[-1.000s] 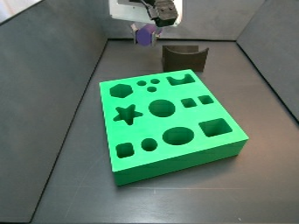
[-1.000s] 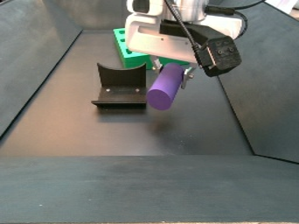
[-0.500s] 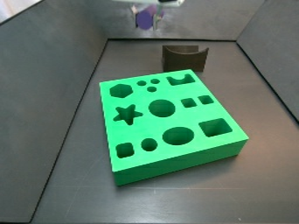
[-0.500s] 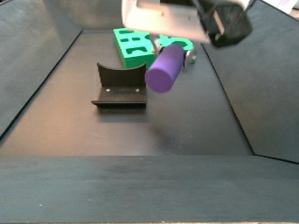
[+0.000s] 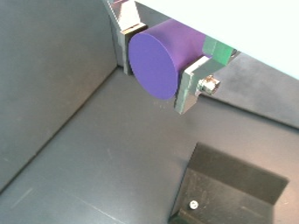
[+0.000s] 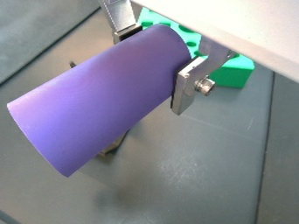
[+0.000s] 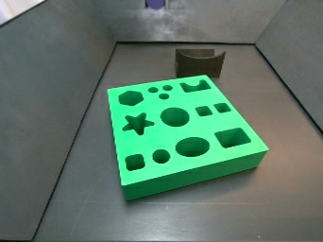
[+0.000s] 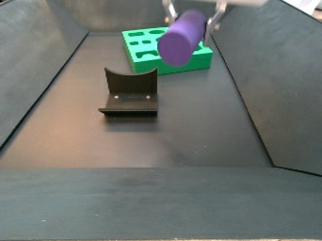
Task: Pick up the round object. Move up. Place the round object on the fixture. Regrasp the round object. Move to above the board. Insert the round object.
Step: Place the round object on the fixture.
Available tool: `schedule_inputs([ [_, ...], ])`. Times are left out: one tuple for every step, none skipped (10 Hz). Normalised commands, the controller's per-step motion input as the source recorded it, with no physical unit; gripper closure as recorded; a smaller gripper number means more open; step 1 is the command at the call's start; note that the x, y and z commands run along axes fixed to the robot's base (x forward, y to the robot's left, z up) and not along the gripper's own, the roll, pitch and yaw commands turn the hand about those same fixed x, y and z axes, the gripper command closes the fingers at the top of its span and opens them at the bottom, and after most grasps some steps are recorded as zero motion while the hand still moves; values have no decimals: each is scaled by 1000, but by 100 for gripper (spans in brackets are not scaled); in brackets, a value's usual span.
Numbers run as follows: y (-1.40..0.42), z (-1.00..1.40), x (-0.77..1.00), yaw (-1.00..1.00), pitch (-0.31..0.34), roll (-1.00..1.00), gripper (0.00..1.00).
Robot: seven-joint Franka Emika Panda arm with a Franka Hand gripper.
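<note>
My gripper (image 5: 160, 54) is shut on the round object (image 5: 156, 61), a smooth purple cylinder, with a silver finger (image 5: 191, 83) on each side. In a wrist view the peg (image 6: 100, 98) sticks out long beyond the jaws. In a side view the gripper (image 8: 193, 19) holds the peg (image 8: 184, 39) high up at the frame's upper edge, above the floor beside the fixture (image 8: 128, 92). In another side view only the peg's tip (image 7: 157, 4) shows, above the fixture (image 7: 198, 61) and behind the board (image 7: 177, 132).
Grey walls enclose the dark floor on both sides. The fixture (image 5: 233, 188) lies below the gripper in a wrist view. A corner of the green board (image 6: 225, 70) shows behind the fingers.
The gripper has risen straight up with the purple peg in it, from just above the floor near the fixture to the upper edge of both side views.
</note>
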Motion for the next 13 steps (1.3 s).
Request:
schedule_inputs([
  [-567, 162, 1000, 1000, 31, -117, 100],
  [-549, 73, 1000, 1000, 63, -108, 100],
  [-492, 58, 1000, 966, 84, -105, 100],
  [-359, 62, 1000, 614, 100, -93, 100],
  [-320, 49, 1000, 402, 122, -89, 100],
  [-242, 43, 1000, 205, 139, -78, 100],
  [-189, 34, 1000, 126, 149, -69, 100],
  [-140, 26, 1000, 75, 144, -57, 100],
  [-108, 20, 962, 63, 148, -51, 100],
  [-57, 22, 830, 45, 153, -40, 100],
  [-46, 16, 766, 42, 152, -35, 100],
  [-28, 9, 639, 40, 149, -26, 100],
  [-16, 11, 516, 39, 150, -17, 100],
])
